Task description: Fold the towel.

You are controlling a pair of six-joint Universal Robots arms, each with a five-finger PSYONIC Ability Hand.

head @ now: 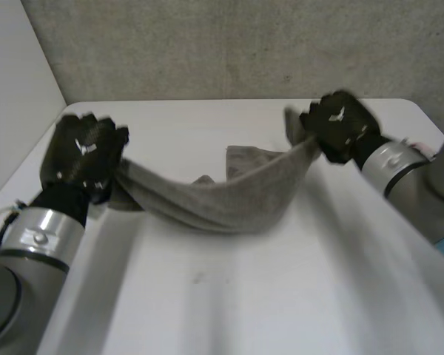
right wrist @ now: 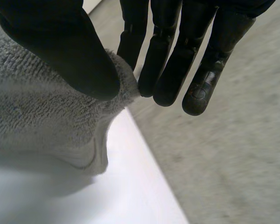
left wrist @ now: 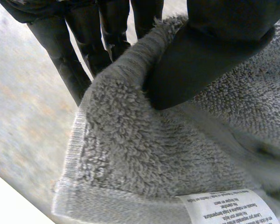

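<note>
Holding a grey terry-cloth towel [head: 226, 200] slung between both hands over the white table [head: 244, 296], with its middle sagging low; cannot tell whether touching the tabletop. Pinching one end with the black left hand [head: 81, 151], thumb pressed onto the cloth against the fingers, just beside a white printed care label [left wrist: 228, 210]. Clamping the opposite end with the black right hand [head: 340, 126], thumb against fingers, towards the table's far edge.

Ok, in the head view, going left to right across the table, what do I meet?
left hand, pinching one end of the towel → towel, sagging between the hands → right hand, pinching the other end
</note>
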